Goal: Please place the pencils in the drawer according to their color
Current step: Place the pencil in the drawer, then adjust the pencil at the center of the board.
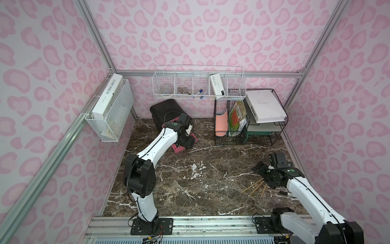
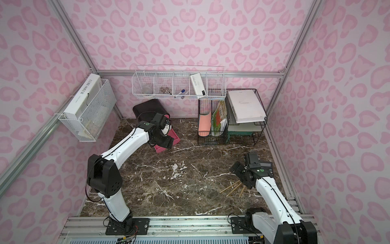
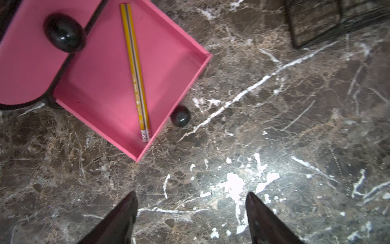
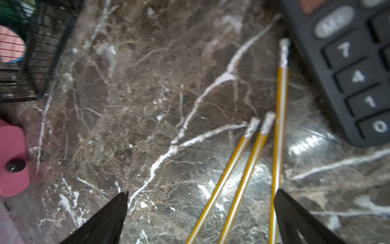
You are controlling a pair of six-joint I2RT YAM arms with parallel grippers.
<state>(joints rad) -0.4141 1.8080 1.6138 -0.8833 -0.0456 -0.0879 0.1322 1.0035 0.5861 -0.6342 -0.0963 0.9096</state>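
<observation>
Two yellow pencils (image 3: pixel 135 71) lie in the open pink drawer (image 3: pixel 101 95); at least three loose pencils (image 4: pixel 249 171) wait on the surface (image 3: pixel 274 126). Left tool (image 3: pixel 191 196) and right tool (image 4: pixel 202 192) gape empty.

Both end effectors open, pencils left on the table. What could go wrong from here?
1. Three yellow pencils lie fanned close together beside the black keypad calculator; the open right end effector may pinch two or shove the calculator.
2. The pulled-out pink drawer juts out near the open left end effector; a swing could knock it.
</observation>
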